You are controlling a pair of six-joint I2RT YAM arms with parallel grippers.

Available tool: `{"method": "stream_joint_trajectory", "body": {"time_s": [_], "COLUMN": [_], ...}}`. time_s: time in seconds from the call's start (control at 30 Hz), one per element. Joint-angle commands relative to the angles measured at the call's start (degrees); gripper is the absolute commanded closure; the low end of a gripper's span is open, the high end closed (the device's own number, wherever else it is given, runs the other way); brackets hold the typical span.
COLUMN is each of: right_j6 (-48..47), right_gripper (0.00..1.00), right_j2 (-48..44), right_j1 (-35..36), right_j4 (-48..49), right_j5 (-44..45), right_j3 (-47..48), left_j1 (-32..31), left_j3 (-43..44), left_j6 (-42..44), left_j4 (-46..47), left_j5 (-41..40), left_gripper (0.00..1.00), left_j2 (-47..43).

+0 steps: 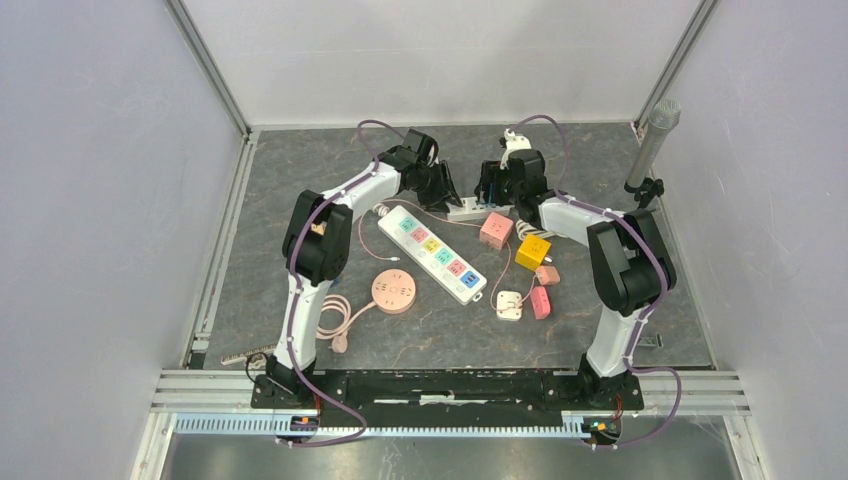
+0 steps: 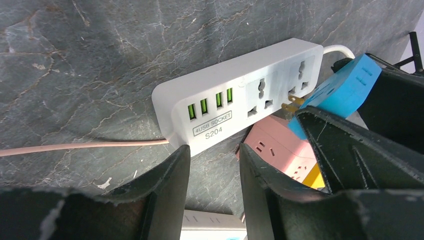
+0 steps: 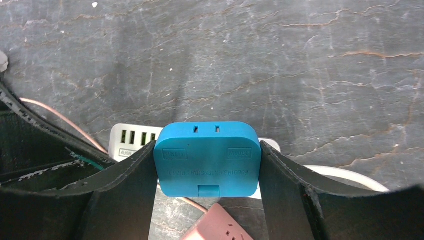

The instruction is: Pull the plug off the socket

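R tool (image 3: 207,150) clamps blue plug (image 3: 207,167), prongs (image 2: 291,103) prob. at white socket strip (image 2: 240,95); L tool (image 2: 214,162) parted, empty.

Matt blue plastic plug (image 3: 207,159) — veined, stone-look table (image 3: 250,60).

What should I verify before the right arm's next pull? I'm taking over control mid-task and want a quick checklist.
1. Right gripper clamps the blue plug on both sides: ok.
2. Brass prongs fully out of the white power strip: cannot tell. They are mostly exposed, with their tips at the slots.
3. Left gripper bracing the strip: not ok. It is open, and its fingertips stop short of the strip's end.
4. Pink adapter clear of the plug: cannot tell. It lies right beside the plug, and any contact is hidden.
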Motion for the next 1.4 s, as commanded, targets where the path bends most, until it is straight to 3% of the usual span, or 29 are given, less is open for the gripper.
{"method": "stream_joint_trajectory", "body": {"time_s": [0.0, 0.17, 0.33, 0.43, 0.73, 1.07, 1.37], "right_j6": [-1.1, -1.1, -1.3, -2.0, -4.5, -2.6, -5.7], "right_gripper": [0.61, 0.61, 0.61, 0.6, 0.58, 0.56, 0.53], "right_j2": [-3.2, -4.8, -6.8, -8.0, -9.2, -0.8, 10.7], "right_j1": [0.1, 0.0, 0.0, 0.1, 3.3, 12.3, 15.9], "right_j4": [1.1, -0.2, -1.8, -3.6, -8.2, -7.6, -7.5], "right_j5": [-0.3, -0.3, -1.2, -2.8, -3.0, 2.2, 9.6], "right_j3": [0.1, 2.1, 3.0, 3.6, 3.0, 10.6, 20.5], "left_j1": [0.2, 0.5, 1.7, 2.8, 8.3, 12.3, 13.9], "left_j3": [-1.5, 2.4, 9.5, 9.5, -7.9, -30.6, -37.0], "left_j6": [4.4, 6.2, 8.8, 9.6, 8.8, 9.1, 10.0], "left_j4": [-6.8, -6.7, -6.4, -6.1, -2.3, -2.4, -4.0], "left_j5": [-5.7, -2.0, -0.1, -0.9, -8.5, -21.6, -26.2], "left_gripper": [0.5, 0.47, 0.41, 0.37, 0.28, 0.15, 0.01], "left_j2": [4.4, 3.0, -2.6, -7.1, -23.4, -44.8, -57.3]}}
